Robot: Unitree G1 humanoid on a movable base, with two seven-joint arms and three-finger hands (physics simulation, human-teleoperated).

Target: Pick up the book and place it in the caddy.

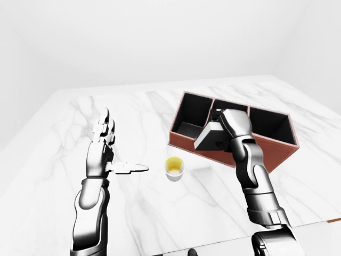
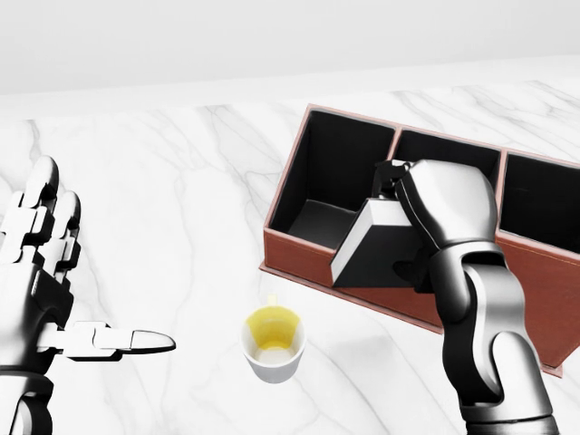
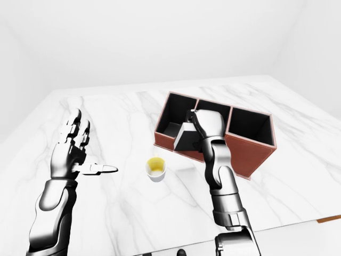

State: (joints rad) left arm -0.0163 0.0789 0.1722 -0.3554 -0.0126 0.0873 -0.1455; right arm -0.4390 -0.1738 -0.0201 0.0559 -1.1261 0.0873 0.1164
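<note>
White marble table, left hand spread wide open holding nothing, small white cup with yellow inside, right hand closed tight on dark book, tilted above near wall of brown three-box caddy

obstacle: cup on marble table; free: caddy compartments open-topped

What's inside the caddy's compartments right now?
The brown leather caddy shows bare dark floors at its left and right ends. The right hand and held dark book cover most of the middle compartment.
</note>
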